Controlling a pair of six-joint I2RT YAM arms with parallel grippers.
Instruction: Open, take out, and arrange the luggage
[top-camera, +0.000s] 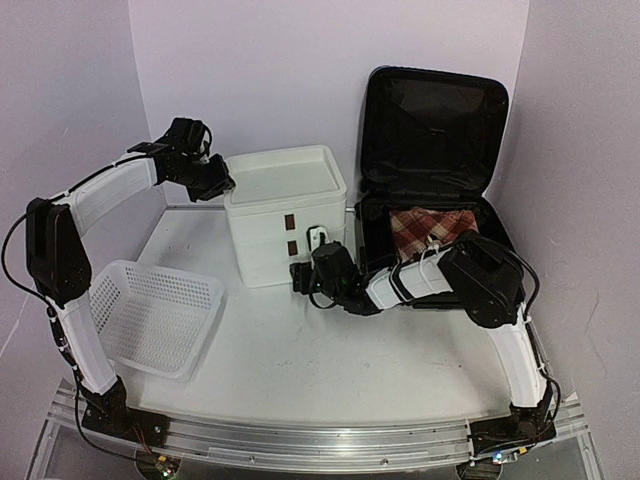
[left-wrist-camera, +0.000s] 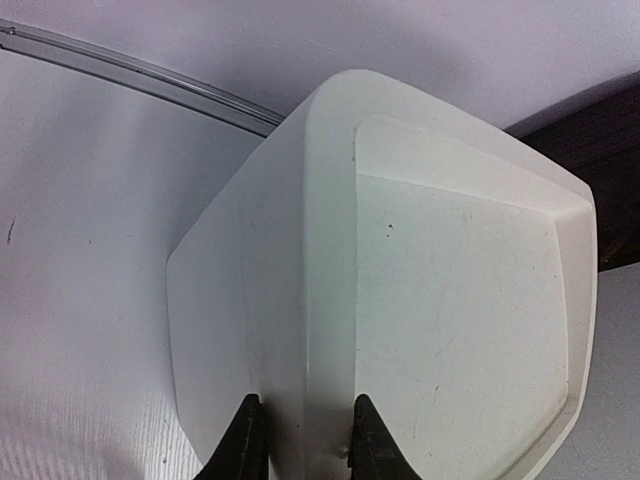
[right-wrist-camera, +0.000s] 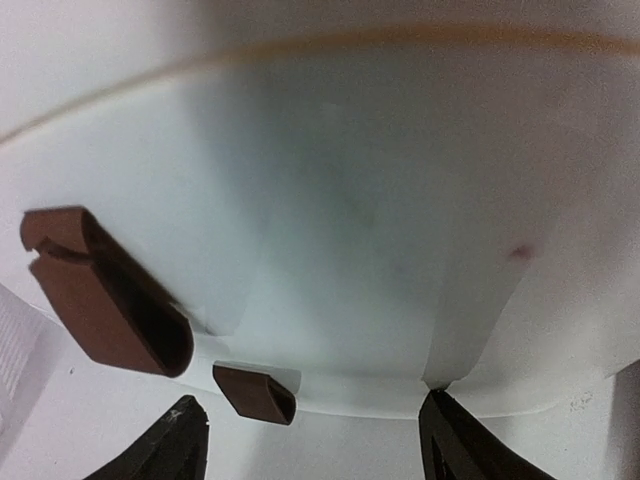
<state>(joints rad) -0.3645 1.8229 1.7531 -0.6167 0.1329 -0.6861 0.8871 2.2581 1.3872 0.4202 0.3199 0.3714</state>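
"Top external first: where is your luggage (top-camera: 430, 120)?"

"At the far right of the bench (top-camera: 300, 370), just beside the white drawer box (top-camera: 285, 185). It lies open, with the lower shell flat and the lid upright against the back wall, its black lining facing you. A red plaid cloth (top-camera: 432, 224) sits inside the lower shell."

"And your right arm?"

"Its forearm crosses in front of the luggage's near-left corner. Your right end effector (top-camera: 299, 274) points at the front face of the drawer box, low down, near the 2 brown handles (top-camera: 291, 222). On the right wrist view its fingers (right-wrist-camera: 180, 445) stand wide apart and grip nothing. The nearer handle shows just beyond 1 fingertip."

"Your left side?"

"Your left end effector (top-camera: 216, 184) is at the top left edge of the drawer box. On the left wrist view its fingers (left-wrist-camera: 245, 445) are a narrow gap apart with the box's raised rim between them. They look clamped on that rim."

"Anything else on the bench?"

"A white perforated basket (top-camera: 150, 315) at the near left, well apart from the luggage."
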